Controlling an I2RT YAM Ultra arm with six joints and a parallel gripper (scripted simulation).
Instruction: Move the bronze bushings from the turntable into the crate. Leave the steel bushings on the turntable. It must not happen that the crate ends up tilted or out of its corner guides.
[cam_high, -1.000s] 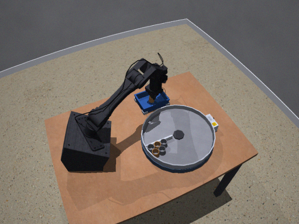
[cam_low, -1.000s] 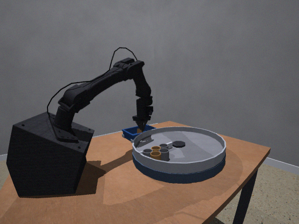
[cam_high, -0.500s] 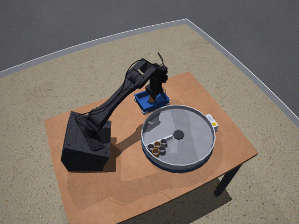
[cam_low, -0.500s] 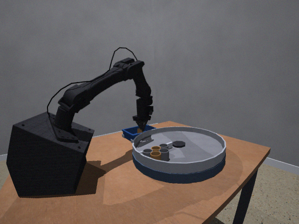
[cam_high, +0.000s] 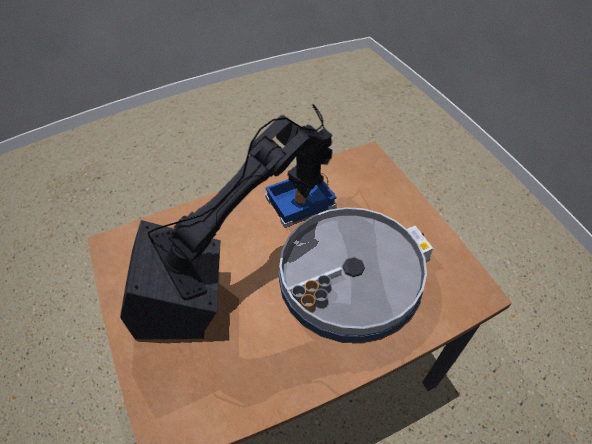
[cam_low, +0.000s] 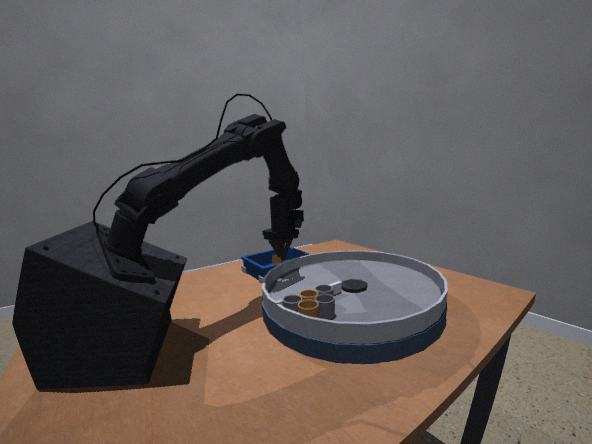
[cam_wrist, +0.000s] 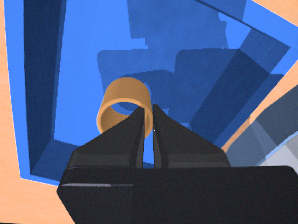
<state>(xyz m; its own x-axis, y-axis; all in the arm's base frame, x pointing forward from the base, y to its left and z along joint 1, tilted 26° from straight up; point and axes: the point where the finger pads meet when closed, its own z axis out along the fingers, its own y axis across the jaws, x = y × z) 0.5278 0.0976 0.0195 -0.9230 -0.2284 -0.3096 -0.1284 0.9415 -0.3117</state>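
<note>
Bronze bushing (cam_high: 300, 196) (cam_low: 276, 259) (cam_wrist: 126, 90) gripped in jaws, blue crate (cam_high: 284, 204) (cam_low: 255, 270) (cam_wrist: 80, 65) beneath; high-rimmed turntable (cam_high: 390, 280) (cam_low: 370, 332) (cam_wrist: 281, 110) close beside

Three bronze bushings are being counted, two standing on the turntable (cam_high: 356, 332) (cam_low: 350, 332) (cam_wrist: 287, 152) and one bushing (cam_high: 300, 196) (cam_low: 276, 259) (cam_wrist: 126, 90) showing at the crate (cam_high: 275, 209) (cam_low: 253, 268) (cam_wrist: 14, 100), with three steel bushings (cam_high: 321, 301) (cam_low: 326, 306) standing on the turntable, one turntable and one crate occupying one table (cam_high: 200, 395) (cam_low: 240, 400) (cam_wrist: 6, 150).
</note>
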